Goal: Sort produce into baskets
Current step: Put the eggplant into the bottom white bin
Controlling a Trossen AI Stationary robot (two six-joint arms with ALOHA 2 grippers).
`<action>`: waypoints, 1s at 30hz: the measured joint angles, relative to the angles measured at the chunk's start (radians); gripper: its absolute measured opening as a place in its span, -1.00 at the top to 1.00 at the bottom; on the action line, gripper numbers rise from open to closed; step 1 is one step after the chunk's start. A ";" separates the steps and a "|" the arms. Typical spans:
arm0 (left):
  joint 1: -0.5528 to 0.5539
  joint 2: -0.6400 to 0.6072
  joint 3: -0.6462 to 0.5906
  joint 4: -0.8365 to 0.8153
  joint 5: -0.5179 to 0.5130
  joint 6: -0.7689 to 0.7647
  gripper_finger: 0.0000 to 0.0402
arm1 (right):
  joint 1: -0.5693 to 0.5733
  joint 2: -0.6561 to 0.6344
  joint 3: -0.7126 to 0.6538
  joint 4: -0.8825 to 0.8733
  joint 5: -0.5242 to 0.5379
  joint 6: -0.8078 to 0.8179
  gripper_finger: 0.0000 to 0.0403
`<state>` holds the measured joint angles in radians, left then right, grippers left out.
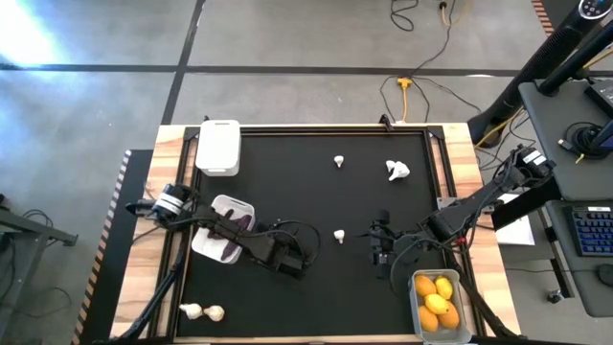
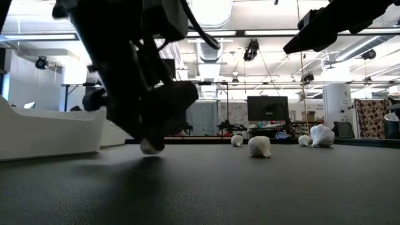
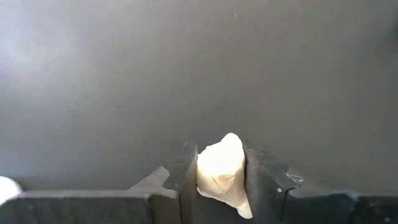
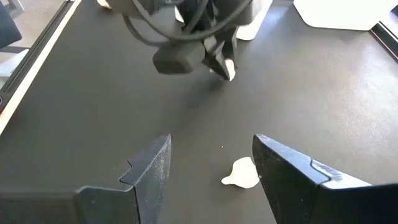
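Left gripper [image 3: 221,177]: we see it clamped on a white garlic bulb [image 3: 222,173], the bulb pinched between both fingers just above the mat. In the high view it sits low, left of centre [image 1: 292,261]; in the low view the bulb [image 2: 150,147] shows under the dark arm at centre left.

Right gripper [image 4: 211,165]: we find its fingers spread wide with nothing between them, over the mat right of centre in the high view [image 1: 381,247]. A loose bulb [image 4: 242,174] lies on the mat just beside one finger.

Mat [image 1: 316,192]: black, covering the middle of the table.

Loose bulbs: in the high view we count one at centre [image 1: 339,236], one in the upper middle [image 1: 339,161], a larger one at upper right [image 1: 397,171], and two touching at the lower left edge [image 1: 203,311].

White basket, upper left [image 1: 219,147]: at the mat's corner; we cannot tell what it holds.

White basket, left [image 1: 222,230]: beside the left arm, with dark purple pieces [image 1: 235,222] inside.

Clear basket, lower right [image 1: 417,311]: holds yellow and orange fruit [image 1: 437,299], near the right arm.
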<state>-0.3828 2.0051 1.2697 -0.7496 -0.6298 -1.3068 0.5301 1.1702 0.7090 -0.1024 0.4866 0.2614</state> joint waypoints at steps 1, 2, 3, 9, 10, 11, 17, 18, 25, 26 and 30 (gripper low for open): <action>0.000 -0.009 0.016 -0.036 -0.002 0.008 0.54 | 0.000 0.000 0.000 0.000 0.000 0.000 -0.09; 0.000 -0.023 0.035 -0.078 -0.011 0.014 0.54 | 0.000 0.000 0.000 0.000 0.000 0.000 -0.09; 0.000 -0.037 0.056 -0.133 -0.025 0.017 0.55 | 0.000 0.000 0.000 0.000 0.000 0.000 -0.09; 0.034 -0.130 0.181 -0.527 -0.110 0.038 0.55 | 0.000 0.000 0.000 -0.002 0.000 0.000 -0.09; 0.047 -0.149 0.197 -0.584 -0.123 0.038 0.55 | 0.000 0.000 0.000 -0.002 -0.001 0.000 -0.09; 0.065 -0.169 0.208 -0.639 -0.132 0.038 0.55 | 0.000 0.000 0.000 -0.002 -0.004 0.001 -0.09; 0.250 -0.281 0.195 -0.826 -0.159 0.063 0.55 | 0.000 0.000 0.000 0.003 -0.023 0.009 -0.09; 0.290 -0.302 0.185 -0.820 -0.164 0.093 0.55 | 0.000 0.000 0.000 0.003 -0.023 0.008 -0.09; 0.602 -0.342 0.167 -0.806 -0.173 0.290 0.55 | 0.000 0.000 0.000 0.002 -0.023 0.007 -0.09; 0.643 -0.338 0.167 -0.797 -0.173 0.315 0.55 | 0.000 0.000 0.000 0.002 -0.023 0.003 -0.09; 0.786 -0.309 0.167 -0.743 -0.169 0.423 0.55 | 0.000 0.000 0.000 0.002 -0.023 0.000 -0.09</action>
<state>0.4028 1.6961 1.4368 -1.4925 -0.7990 -0.8838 0.5301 1.1702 0.7090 -0.1008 0.4637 0.2619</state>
